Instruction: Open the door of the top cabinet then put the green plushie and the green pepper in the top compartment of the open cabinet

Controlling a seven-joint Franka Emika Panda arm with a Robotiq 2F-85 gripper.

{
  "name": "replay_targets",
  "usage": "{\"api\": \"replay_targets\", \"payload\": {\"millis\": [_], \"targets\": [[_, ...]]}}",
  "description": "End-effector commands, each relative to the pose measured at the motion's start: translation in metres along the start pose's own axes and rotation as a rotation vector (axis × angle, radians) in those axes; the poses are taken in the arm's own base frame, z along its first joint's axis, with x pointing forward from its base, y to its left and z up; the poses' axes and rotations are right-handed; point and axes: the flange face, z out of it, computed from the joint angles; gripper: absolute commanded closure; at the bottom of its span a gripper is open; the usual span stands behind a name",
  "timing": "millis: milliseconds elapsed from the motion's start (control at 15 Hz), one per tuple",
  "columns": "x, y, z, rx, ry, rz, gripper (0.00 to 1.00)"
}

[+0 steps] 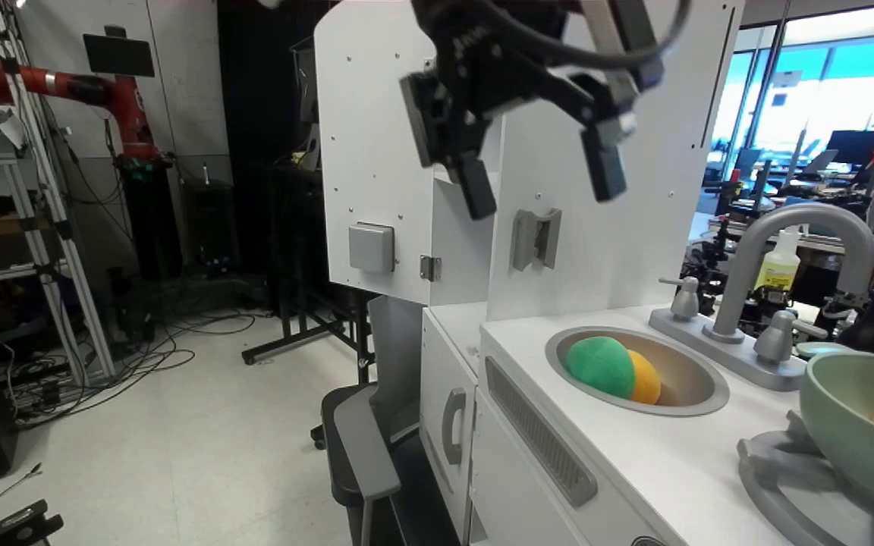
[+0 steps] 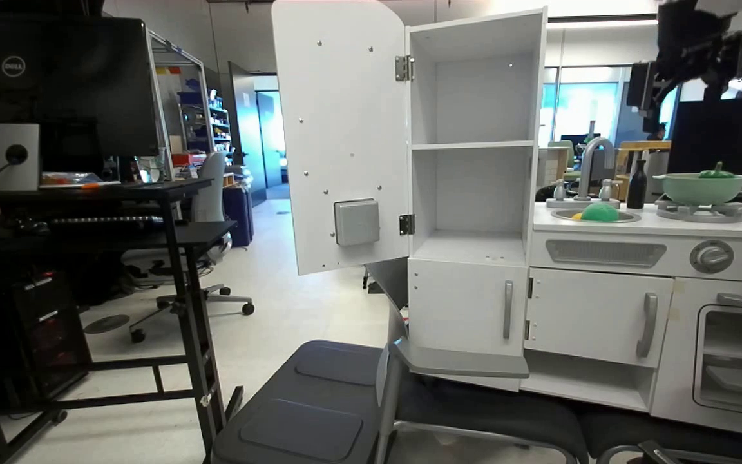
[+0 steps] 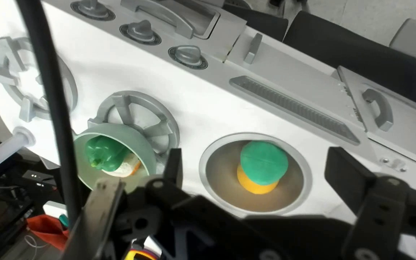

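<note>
Pincer [image 1: 542, 182] spread wide, nothing held; cabinet door [image 2: 345, 142] already opened.
Green plushie [image 3: 264, 162] seen below pincer, in the sink [image 3: 222, 180], against a yellow ball [image 3: 256, 188]; green pepper [image 3: 105, 153] to one side, in the bowl [image 3: 142, 145]. Plushie should be straddled squarely, the ball left uncaught.

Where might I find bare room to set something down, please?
The top compartment is bare between its side walls, above the shelf; so is the recess beneath. The counter is free between sink and nearest burner. Crowded: the sink, with the green plushie and something yellow; the bowl, with the green pepper.
</note>
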Motion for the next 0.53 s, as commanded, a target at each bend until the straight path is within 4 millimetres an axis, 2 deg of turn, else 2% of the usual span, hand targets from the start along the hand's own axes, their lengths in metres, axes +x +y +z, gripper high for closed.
{"api": "replay_targets", "payload": {"millis": [0,200,267,400,467], "targets": [[0.05,0.034,0.058,0.058,0.022,-0.007,0.0],[0.082,0.056,0.108,0.128,0.017,-0.022,0.0],[0.095,0.054,0.113,0.159,0.014,-0.038,0.0],[0.112,0.06,0.147,0.218,0.029,-0.067,0.0],[0.121,0.056,0.15,0.249,0.022,-0.08,0.0]]}}
